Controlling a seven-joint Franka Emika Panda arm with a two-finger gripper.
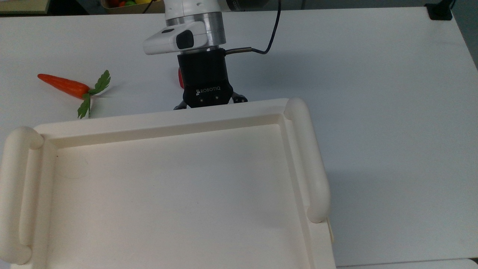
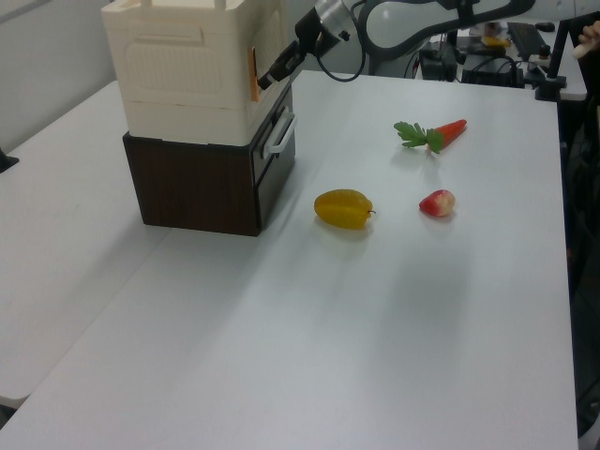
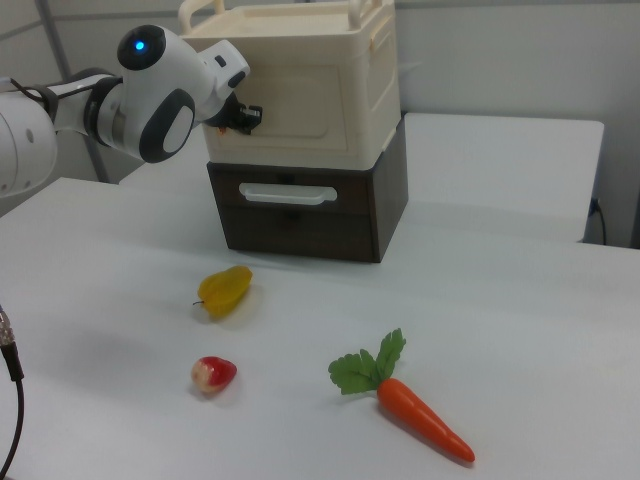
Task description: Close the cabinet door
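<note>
Now the cream cabinet door (image 3: 300,103) sits flush, pincer (image 2: 265,79) state unclear.

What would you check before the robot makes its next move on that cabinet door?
1. Cabinet door flush with the cabinet: ok; the left view shows a thin orange handle on the door.
2. Gripper against the door: ok; it seems to touch the panel's left part in the right view.
3. Carrot, yellow fruit and red fruit lying apart from the cabinet: ok.
4. Drawer beneath fully shut: ok.
</note>
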